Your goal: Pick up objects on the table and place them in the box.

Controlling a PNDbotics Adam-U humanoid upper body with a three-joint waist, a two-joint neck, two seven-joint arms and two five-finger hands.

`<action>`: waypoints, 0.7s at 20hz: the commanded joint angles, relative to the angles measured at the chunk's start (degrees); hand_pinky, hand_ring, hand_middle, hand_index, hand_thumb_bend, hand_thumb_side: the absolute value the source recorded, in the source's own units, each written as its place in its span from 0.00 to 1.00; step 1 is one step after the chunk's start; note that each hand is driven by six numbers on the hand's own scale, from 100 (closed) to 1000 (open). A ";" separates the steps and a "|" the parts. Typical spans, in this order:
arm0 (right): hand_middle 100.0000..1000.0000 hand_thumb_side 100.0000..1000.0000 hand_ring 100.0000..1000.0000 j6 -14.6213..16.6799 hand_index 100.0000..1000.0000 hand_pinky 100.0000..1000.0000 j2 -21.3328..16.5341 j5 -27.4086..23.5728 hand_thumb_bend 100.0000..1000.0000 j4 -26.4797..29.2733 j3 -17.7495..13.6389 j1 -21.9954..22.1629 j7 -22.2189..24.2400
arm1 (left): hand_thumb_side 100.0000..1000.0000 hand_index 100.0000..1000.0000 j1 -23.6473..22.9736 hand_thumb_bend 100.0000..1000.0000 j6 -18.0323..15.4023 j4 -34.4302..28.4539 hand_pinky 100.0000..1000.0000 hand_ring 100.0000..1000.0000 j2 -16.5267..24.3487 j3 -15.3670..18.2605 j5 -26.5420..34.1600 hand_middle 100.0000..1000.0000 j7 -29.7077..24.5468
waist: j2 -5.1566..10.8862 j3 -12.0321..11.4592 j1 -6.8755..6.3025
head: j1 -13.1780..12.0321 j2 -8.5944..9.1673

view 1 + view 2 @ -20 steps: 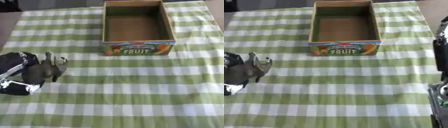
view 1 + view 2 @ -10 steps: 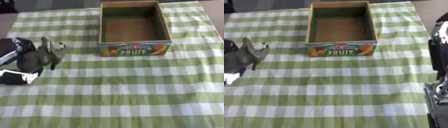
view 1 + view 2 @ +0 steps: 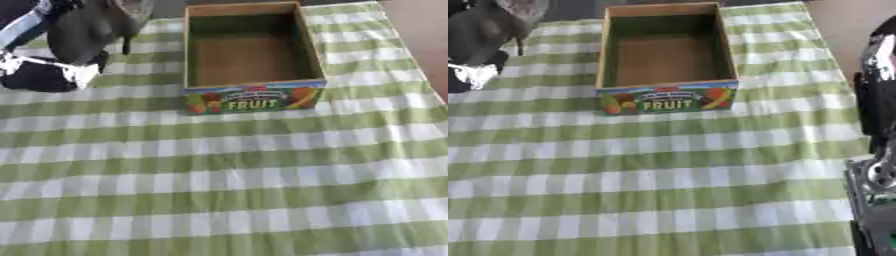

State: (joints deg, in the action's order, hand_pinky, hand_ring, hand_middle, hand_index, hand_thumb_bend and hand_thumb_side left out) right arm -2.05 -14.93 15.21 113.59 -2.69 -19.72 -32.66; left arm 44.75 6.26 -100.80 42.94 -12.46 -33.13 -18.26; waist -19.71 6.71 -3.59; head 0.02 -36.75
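An open cardboard box [image 3: 251,98] with a colourful FRUIT label on its front wall stands at the far middle of the table; its inside shows only bare brown floor. My left hand [image 3: 77,35], black and blurred, hovers at the far left, just left of the box's far corner. Its fingers are curled round a dark grey toy animal at the top edge. Part of my right arm shows along the right edge of the right eye view, with the right hand [image 3: 875,205] low in the corner, its shape unclear.
A green and white checked cloth [image 3: 227,190] covers the table. Bare brown tabletop [image 3: 424,35] shows beyond the cloth's right edge.
My left hand has travelled from the near left of the cloth toward the far left, up beside the box, carrying the dark grey toy animal. The right arm stays at the right edge.
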 commanded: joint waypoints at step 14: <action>0.60 0.60 0.62 1.24 0.78 0.80 -0.85 -0.49 0.00 1.00 1.29 -2.40 1.18 | 0.23 0.51 19.80 0.00 -17.89 27.69 0.59 0.61 -15.63 1.85 -12.70 0.58 6.43 | 0.25 5.17 -1.36 | -3.97 1.45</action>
State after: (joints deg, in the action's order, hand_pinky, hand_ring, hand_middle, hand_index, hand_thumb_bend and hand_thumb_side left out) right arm -0.93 -14.94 15.02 113.59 -1.42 -21.42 -31.67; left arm 62.81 -9.99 -74.24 27.43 -11.71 -44.91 -12.25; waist -20.62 12.01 -5.27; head -3.56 -36.05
